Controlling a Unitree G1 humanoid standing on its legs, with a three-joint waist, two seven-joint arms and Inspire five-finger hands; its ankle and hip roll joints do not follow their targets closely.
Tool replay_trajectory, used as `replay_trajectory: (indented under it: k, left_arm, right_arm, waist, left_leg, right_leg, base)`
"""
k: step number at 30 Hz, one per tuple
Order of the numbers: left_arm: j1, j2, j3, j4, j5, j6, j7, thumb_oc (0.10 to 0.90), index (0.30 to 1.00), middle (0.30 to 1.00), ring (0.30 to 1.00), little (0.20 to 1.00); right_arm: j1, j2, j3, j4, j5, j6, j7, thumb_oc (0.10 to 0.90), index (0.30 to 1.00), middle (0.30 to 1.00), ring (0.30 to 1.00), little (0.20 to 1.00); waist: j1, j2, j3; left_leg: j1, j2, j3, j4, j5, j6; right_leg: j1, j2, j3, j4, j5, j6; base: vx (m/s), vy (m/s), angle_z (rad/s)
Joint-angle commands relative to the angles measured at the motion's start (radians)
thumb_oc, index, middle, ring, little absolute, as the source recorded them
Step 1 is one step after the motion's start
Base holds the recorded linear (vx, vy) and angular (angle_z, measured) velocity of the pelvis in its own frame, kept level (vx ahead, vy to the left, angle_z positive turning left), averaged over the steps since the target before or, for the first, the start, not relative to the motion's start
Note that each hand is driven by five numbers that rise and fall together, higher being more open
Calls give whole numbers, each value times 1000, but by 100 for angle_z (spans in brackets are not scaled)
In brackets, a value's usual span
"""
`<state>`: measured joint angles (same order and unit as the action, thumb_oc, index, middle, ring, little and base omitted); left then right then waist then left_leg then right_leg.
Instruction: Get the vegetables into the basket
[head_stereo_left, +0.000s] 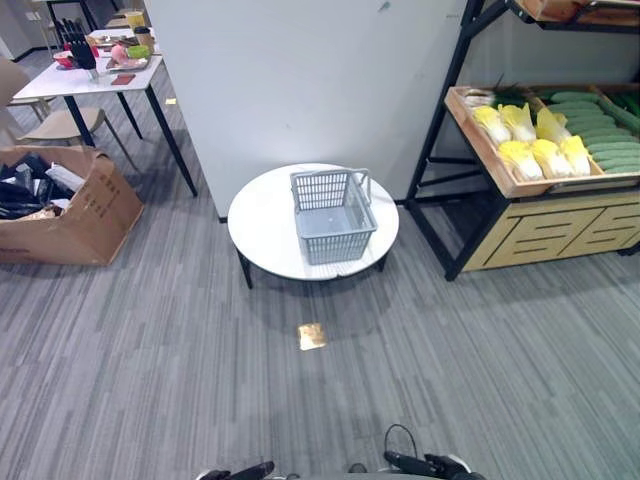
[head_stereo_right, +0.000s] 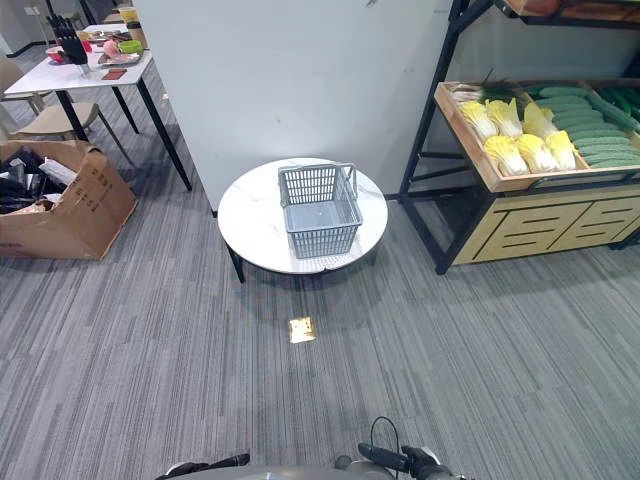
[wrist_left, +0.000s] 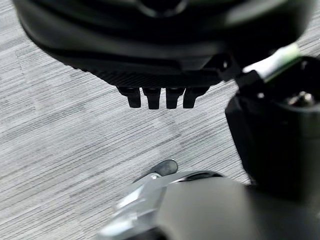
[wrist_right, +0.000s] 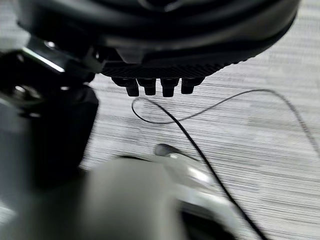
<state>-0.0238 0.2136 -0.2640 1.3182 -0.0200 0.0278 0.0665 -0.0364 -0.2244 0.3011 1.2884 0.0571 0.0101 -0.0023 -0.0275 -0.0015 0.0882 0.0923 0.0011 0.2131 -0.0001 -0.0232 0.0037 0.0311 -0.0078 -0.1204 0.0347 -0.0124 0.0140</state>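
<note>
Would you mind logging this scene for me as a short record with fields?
basket: grey basket, empty, on the round white table
vegetables: yellow cabbages and green cucumbers in the wooden tray on the shelf, to the table's right
left robot hand: hanging over the carpet, fingers relaxed, holding nothing
right robot hand: hanging over the carpet, fingers relaxed, holding nothing
floor: gold marker on the carpet before the table; cardboard box at left
progress: no vegetable in the basket yet

We could read no text, label or number anywhere. The cardboard box (head_stereo_left: 70, 205) on the carpet bore dark print on its side, but it was too small for us to make out.
</note>
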Motion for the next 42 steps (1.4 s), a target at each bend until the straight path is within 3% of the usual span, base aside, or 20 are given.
replay_trajectory:
  k: [1, 42]
  left_arm:
    - [-49, 7, -11, 24, 22, -15, 8, 900, 1000, 1000, 1000, 1000]
    - [-36, 11, 10, 67, 32, 2, 1, 900, 1000, 1000, 1000, 1000]
  right_arm:
    - [-47, -18, 35, 54, 4, -3, 1, 900, 1000, 1000, 1000, 1000]
    - [-34, -13, 30, 66, -2, 5, 12, 900, 1000, 1000, 1000, 1000]
  waist:
    - [-10, -18, 6]
    - [3, -31, 1]
  left_leg:
    - [34, 47, -46, -87, 34, -84]
    - [50, 31, -43, -87, 13, -65]
  right_leg:
    - [79, -81, 29, -122, 66, 120]
    - [92, -93, 32, -122, 65, 124]
  base:
    - [0, 0, 0]
    - [2, 1, 0]
